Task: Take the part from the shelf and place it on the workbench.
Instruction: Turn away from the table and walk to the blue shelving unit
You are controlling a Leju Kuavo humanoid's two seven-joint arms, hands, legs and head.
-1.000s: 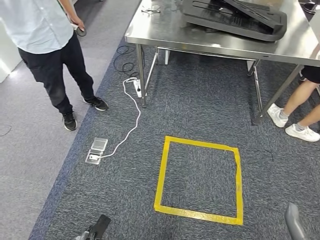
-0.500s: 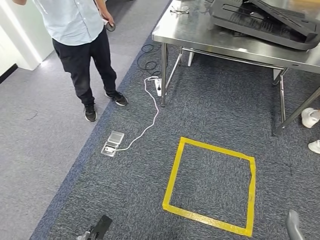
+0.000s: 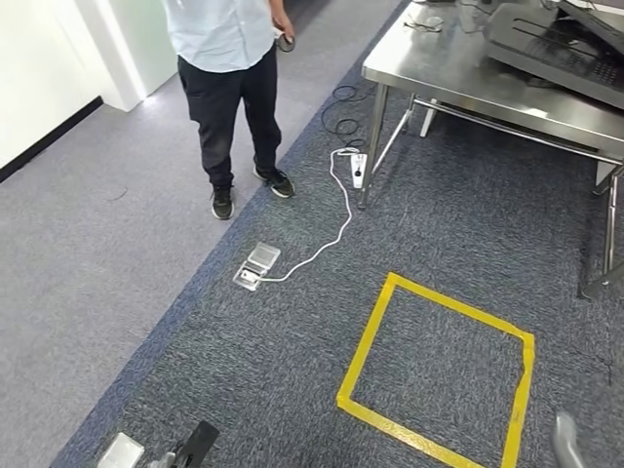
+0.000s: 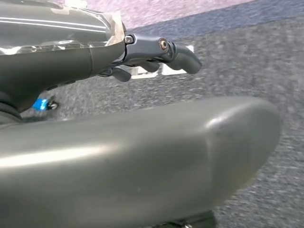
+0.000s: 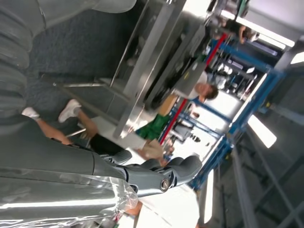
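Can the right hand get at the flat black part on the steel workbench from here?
Probably not: the right hand hangs low, and carpet with the yellow tape square separates it from the black part on the workbench.

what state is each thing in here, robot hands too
left robot hand: hanging over the carpet, holding nothing, fingers apart
right robot hand: holding nothing, fingers apart
stainless steel workbench: standing, a black plastic part lying on top
white power strip: on the floor, its white cable run to the open silver floor socket
yellow tape square: stuck flat on the carpet
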